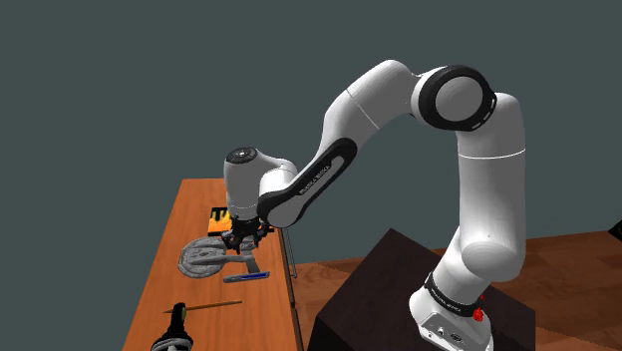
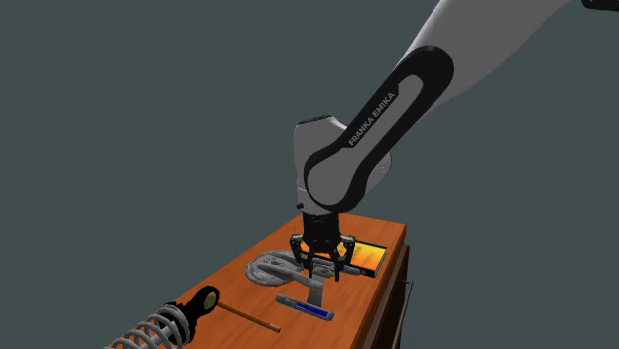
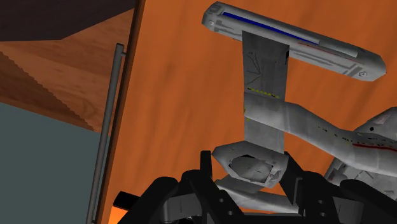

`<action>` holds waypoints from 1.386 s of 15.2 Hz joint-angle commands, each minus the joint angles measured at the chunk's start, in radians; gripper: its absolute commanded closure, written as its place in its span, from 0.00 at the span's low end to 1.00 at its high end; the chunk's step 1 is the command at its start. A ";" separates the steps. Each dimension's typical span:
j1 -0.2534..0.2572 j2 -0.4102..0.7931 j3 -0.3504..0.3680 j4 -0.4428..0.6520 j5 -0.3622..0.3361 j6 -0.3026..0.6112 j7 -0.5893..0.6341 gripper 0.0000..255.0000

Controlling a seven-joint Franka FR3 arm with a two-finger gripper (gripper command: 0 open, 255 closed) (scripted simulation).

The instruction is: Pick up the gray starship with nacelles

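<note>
One black claw (image 3: 249,164) clamps the gray starship (image 3: 267,108) (at its hull) on the wooden table (image 3: 178,95).

— Item one, the arm?
— White arm (image 1: 478,199), dark joints. It rises upright from its base, bends at a high elbow, and the forearm slopes down toward the shoulder view's left.
— Item two, the wrist?
— Turned straight down, hand vertical.
— Item three, the gripper?
— All-black gripper (image 2: 319,266), two fingers (image 3: 205,168), part-way closed and clasping the grey starship (image 3: 264,89) at its rear end.
</note>
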 commanded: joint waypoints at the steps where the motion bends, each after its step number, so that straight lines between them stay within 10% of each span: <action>1: 0.000 0.000 0.000 0.000 0.000 0.000 0.000 1.00; 21: -0.050 -0.151 0.069 0.015 0.126 -0.144 -0.097 1.00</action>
